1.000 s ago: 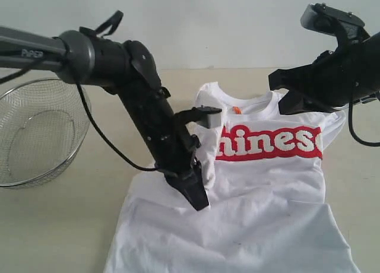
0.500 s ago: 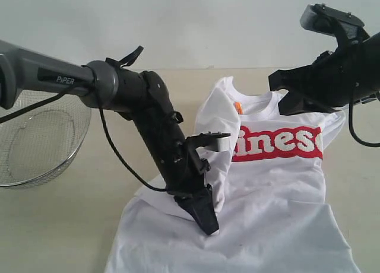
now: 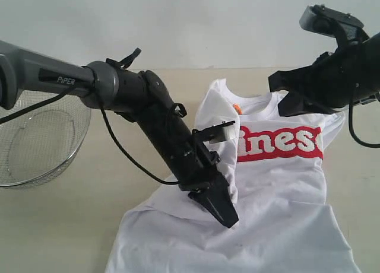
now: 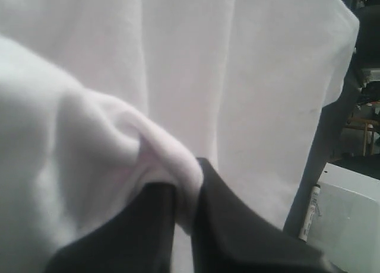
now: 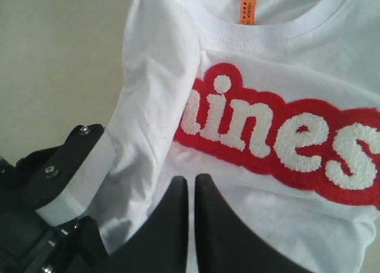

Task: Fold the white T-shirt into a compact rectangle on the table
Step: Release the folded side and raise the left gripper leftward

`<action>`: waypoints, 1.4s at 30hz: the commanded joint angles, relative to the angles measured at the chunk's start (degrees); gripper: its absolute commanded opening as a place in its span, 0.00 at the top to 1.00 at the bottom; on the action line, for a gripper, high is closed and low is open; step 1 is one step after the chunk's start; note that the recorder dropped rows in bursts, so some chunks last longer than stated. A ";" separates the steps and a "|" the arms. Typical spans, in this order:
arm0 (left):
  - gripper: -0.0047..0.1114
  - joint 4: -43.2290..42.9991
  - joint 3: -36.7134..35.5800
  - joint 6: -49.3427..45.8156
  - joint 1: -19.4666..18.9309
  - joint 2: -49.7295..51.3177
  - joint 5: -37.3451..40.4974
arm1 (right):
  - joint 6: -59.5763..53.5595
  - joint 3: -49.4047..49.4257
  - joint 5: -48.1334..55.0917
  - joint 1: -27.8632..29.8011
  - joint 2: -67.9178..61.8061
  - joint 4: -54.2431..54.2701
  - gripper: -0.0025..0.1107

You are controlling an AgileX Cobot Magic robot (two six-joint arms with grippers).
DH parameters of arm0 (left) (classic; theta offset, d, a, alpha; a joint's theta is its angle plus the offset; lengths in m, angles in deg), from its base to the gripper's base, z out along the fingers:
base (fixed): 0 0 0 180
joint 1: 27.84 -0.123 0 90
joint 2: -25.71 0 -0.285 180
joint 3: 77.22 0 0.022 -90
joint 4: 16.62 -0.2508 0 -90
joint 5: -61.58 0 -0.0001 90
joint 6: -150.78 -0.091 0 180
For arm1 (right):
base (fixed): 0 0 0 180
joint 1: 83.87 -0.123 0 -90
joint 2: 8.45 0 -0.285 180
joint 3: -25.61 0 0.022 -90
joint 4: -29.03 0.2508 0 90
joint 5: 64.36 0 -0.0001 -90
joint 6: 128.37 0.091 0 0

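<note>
The white T-shirt [image 3: 279, 190] lies chest up on the table [image 3: 65, 225], its red-and-white lettering [image 3: 279, 143] partly covered on the left. My left gripper [image 3: 227, 215] is shut on a pinched fold of the shirt's left side [image 4: 172, 160] and holds that sleeve and edge lifted over the chest. In the right wrist view the lettering [image 5: 279, 136] and the orange neck tag [image 5: 249, 3] show clearly. My right gripper [image 5: 191, 184] hovers above the shirt near its right shoulder, fingers shut with nothing between them.
A round wire-mesh basket [image 3: 35, 136] stands at the left edge of the table. The left arm [image 3: 148, 113] stretches diagonally across the table's middle. Its wrist camera mount [image 5: 65, 178] sits close to my right gripper's fingers.
My left gripper has carried the shirt's left side further right and toward the front, and the fold now hides more of the lettering. The right arm has stayed put.
</note>
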 commanded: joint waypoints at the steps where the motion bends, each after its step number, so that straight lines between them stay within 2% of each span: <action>1: 0.92 -0.06 -0.29 0.36 0.45 -0.25 0.47 | -0.45 0.00 0.70 0.22 0.10 -0.16 0.98; 4: 0.91 -0.06 -0.29 0.08 0.45 -0.25 0.47 | -0.45 0.00 0.75 0.22 0.10 -0.16 0.98; 6: 0.86 -0.06 -0.29 -0.07 0.45 -0.25 0.47 | -0.45 0.00 0.75 0.22 0.10 -0.16 0.98; 8: 0.74 -0.06 -0.29 -0.07 0.45 -0.25 0.47 | -0.45 0.00 0.75 0.22 0.10 -0.16 0.98; 11: 0.52 0.50 -0.29 0.38 0.45 -0.25 0.47 | -0.45 0.00 0.61 0.22 0.10 -0.16 0.98; 13: 0.42 1.61 -0.29 1.05 0.45 -0.25 0.47 | -0.45 0.00 0.21 0.22 0.10 -0.16 0.98; 18: 0.43 1.91 1.30 2.96 0.45 -0.25 0.47 | -0.58 0.00 -0.01 0.22 0.10 -0.16 0.98; 22: 0.43 1.61 2.83 9.16 0.45 -0.66 0.47 | -0.82 0.00 -0.12 0.22 0.10 -0.16 0.98; 26: 0.43 -3.74 3.80 11.25 0.34 -2.82 0.47 | -1.09 0.00 -0.12 0.22 0.10 -0.16 0.98; 28: 0.47 -7.46 4.01 13.25 -0.82 -5.15 0.47 | -1.09 0.00 -0.12 0.22 0.10 -0.16 0.98; 32: 0.49 -8.21 4.01 13.15 -5.35 -8.73 0.47 | -1.21 0.00 0.01 0.22 0.10 -0.16 0.98; 36: 0.49 -6.88 4.01 12.97 -12.45 -9.23 0.47 | -1.21 0.00 0.11 0.22 0.10 -0.16 0.98; 39: 0.49 -3.67 4.01 13.35 -15.84 -9.23 -5.36 | -1.32 0.00 -0.01 0.22 0.10 -0.16 0.98; 42: 0.49 -2.78 4.01 11.01 -16.64 -9.23 -12.37 | -1.32 0.00 -0.01 0.22 0.10 -0.16 0.98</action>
